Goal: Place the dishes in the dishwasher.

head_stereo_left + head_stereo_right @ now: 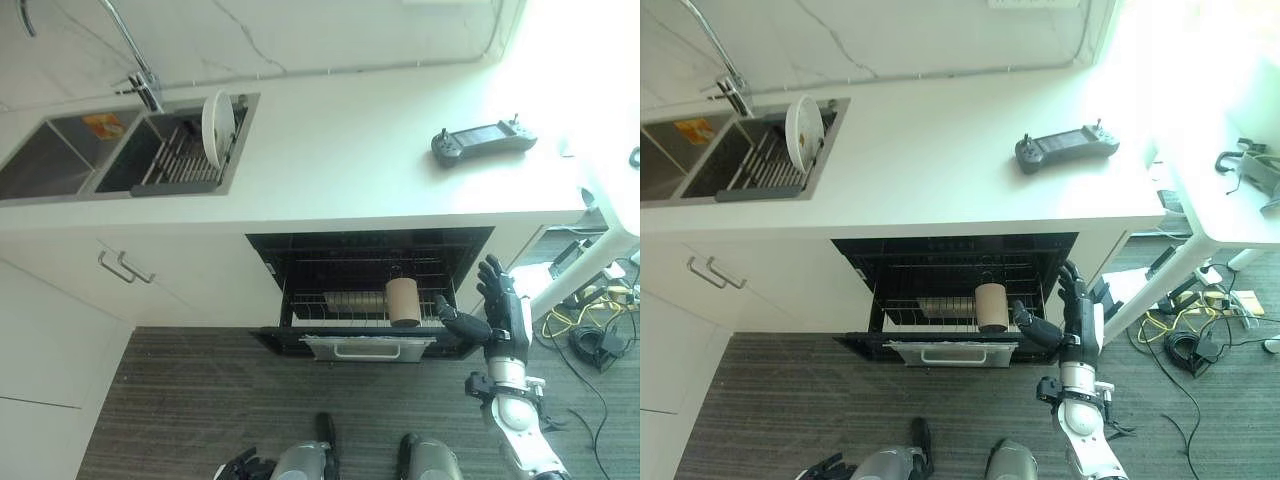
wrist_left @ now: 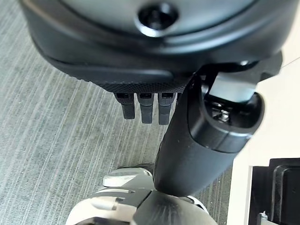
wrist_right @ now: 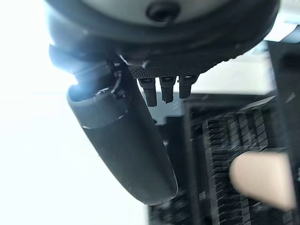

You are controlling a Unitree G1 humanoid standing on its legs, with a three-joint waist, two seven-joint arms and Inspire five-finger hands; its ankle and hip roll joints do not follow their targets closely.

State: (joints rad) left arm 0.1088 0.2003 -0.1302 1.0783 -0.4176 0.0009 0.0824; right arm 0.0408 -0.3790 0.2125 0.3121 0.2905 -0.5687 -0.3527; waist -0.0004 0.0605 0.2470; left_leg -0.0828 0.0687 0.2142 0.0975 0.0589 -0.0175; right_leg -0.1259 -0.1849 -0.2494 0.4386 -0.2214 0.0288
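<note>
Dishwasher [image 1: 370,290] stands open below the tabletop [image 1: 380,150], rack drawn out. A tan cup [image 1: 403,301] lies on its side in the rack. Right hand [image 1: 503,305], just right of the dishwasher, has fingers spread, holding nothing. A white plate [image 1: 217,128] stands in the sink rack [image 1: 185,160], well left of the dishwasher.

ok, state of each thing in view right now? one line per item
dishwasher: open, rack pulled out
rack: extended, partly loaded
tan cup: in the rack, on its side
plate: upright in the sink drainer, not yet loaded
right hand: open, beside the rack, holding nothing
left hand: open, down over the floor, idle
cupboard doors: closed
remote controller: flat on the counter
</note>
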